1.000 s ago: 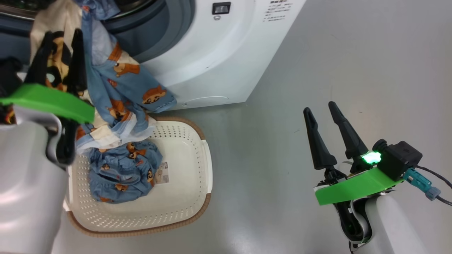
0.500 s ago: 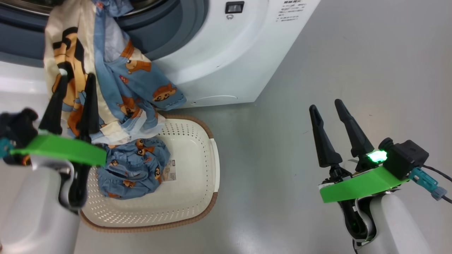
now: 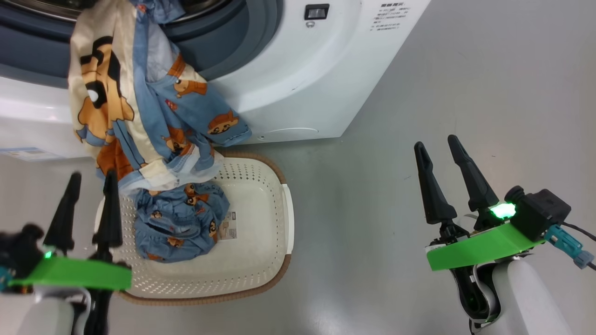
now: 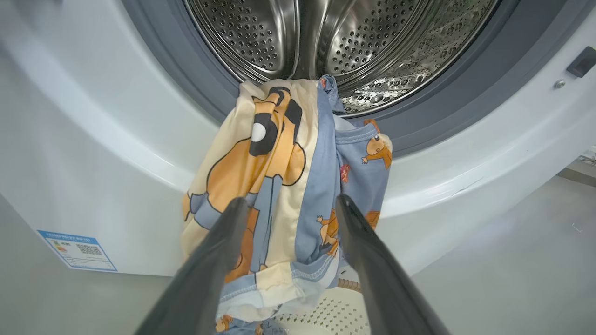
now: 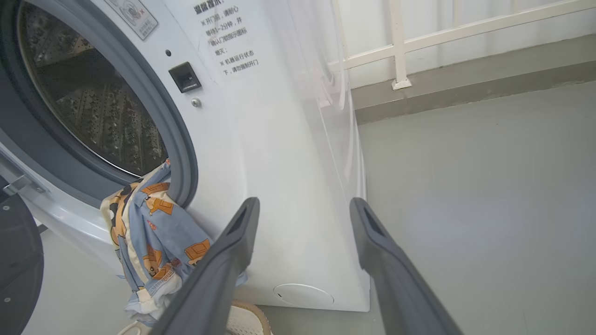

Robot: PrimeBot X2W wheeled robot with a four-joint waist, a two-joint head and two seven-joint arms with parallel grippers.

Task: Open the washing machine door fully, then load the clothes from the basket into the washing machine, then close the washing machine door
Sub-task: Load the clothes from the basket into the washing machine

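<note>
With the left hand (image 3: 92,174) and right hand (image 3: 435,142) both spread wide and empty, the cream and light-blue cartoon-print clothes (image 3: 139,107) are seen draped half out of the big white front-loading washing machine (image 3: 298,83), whence they could be dragged down by their hanging weight.

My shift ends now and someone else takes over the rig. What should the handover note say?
The left gripper is open and empty, facing the hanging clothes; the right gripper is open and empty over bare floor.
The door is open. The cream and blue clothes hang over the washing machine's drum lip, ends down at the basket. One blue garment lies in the basket.
Done: door opened, first clothes partly in.
Left: push them inside, load the blue garment, close the door.
</note>
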